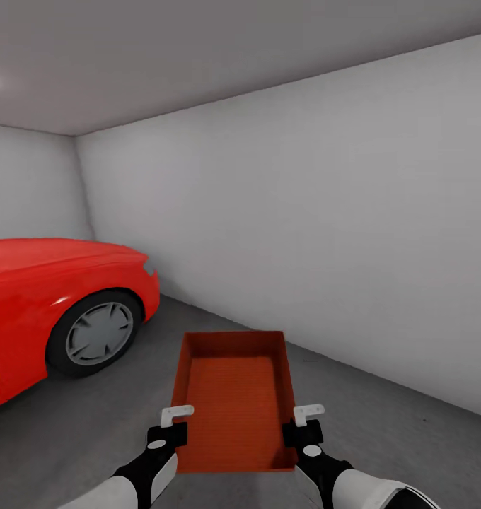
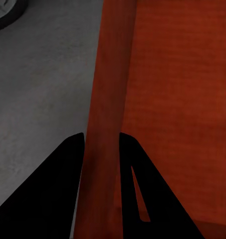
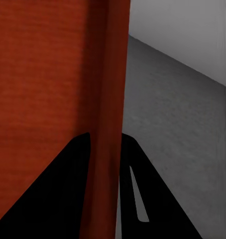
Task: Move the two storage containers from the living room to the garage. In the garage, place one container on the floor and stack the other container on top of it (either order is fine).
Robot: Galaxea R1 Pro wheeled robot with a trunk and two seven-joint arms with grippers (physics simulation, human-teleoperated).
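1. Clearly the robot stands in the garage, holding one storage container (image 1: 235, 396) out in front of its trunk, above the floor (image 1: 382, 431), with its long axis running straight away from the robot.
2. The left gripper (image 1: 171, 433) grips the bin's left long wall near the near end; in the left wrist view its dark fingers (image 2: 58, 189) stand one either side of the thin orange-red wall (image 2: 105, 124), pressed onto it.
3. The right gripper (image 1: 303, 431) does the same on the right long wall; the right wrist view shows the wall (image 3: 110, 99) pinched between its fingers (image 3: 58, 189).
4. Both arms are level with each other, so neither is nearer: the bin hangs between them and a set-down would have to be a joint lowering, I judge.
5. Below and ahead of the bin the grey concrete looks bare as far as the pale wall (image 1: 354, 233), which closes in on the right.
6. The red car (image 1: 49, 304) and its front wheel (image 1: 99, 332) stand to the left, well apart from the bin, leaving room straight down and forward.
7. No second bin is to be seen on the concrete, so this one probably goes down as the base.
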